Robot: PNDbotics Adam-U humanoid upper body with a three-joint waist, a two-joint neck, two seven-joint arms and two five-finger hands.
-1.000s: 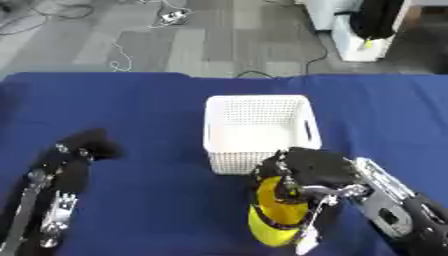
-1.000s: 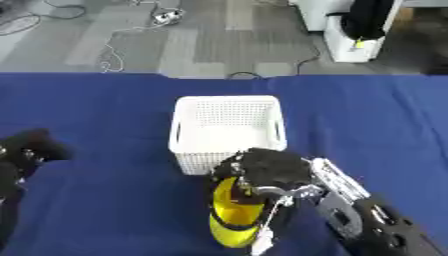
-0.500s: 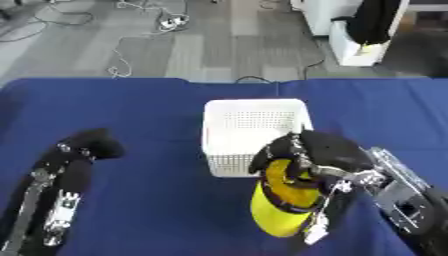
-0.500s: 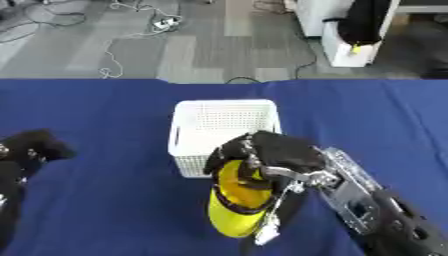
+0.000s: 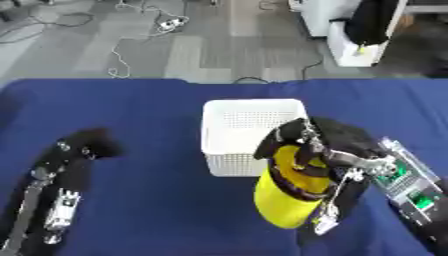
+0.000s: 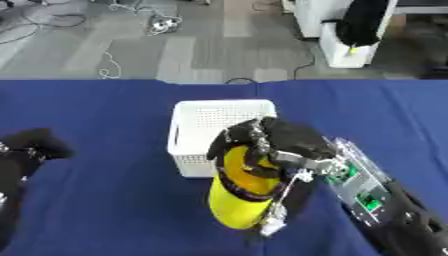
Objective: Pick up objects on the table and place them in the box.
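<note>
Since our right hand (image 5: 319, 145) is already curled round the yellow bottle's (image 5: 289, 195) upper end, just in front of the white box (image 5: 249, 132), we judge it rigid, smooth and slip-prone.

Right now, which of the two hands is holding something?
The right hand, curled round the yellow bottle beside the white basket. The left hand holds nothing.

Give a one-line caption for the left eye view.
Right hand holds a yellow container beside the white basket; left hand idle.
</note>
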